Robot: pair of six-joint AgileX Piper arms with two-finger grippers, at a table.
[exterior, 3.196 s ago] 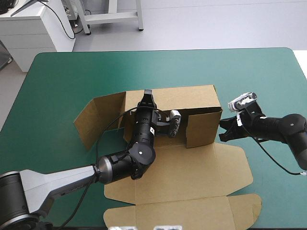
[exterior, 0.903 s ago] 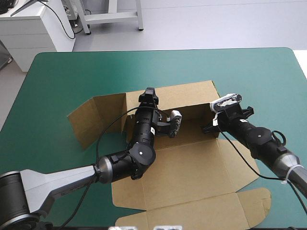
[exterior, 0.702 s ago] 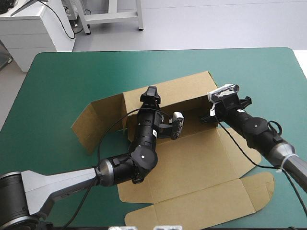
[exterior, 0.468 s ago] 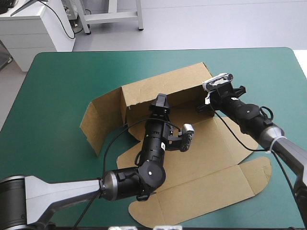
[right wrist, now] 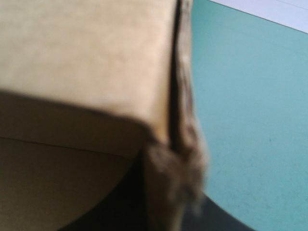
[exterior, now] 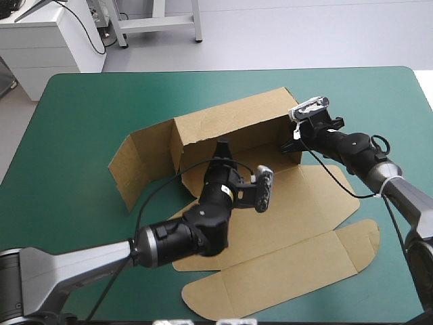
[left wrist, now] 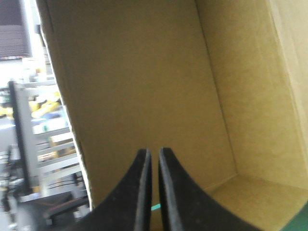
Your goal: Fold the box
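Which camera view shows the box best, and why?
The high view: nearly all the box shows, back wall raised, lid flat. The left wrist view shows only its inner wall ahead of the shut left pincer; the right wrist view only one corner.

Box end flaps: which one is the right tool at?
The box's right-end flap, its edge in the right tool; the left-end flap stands splayed outward, untouched.
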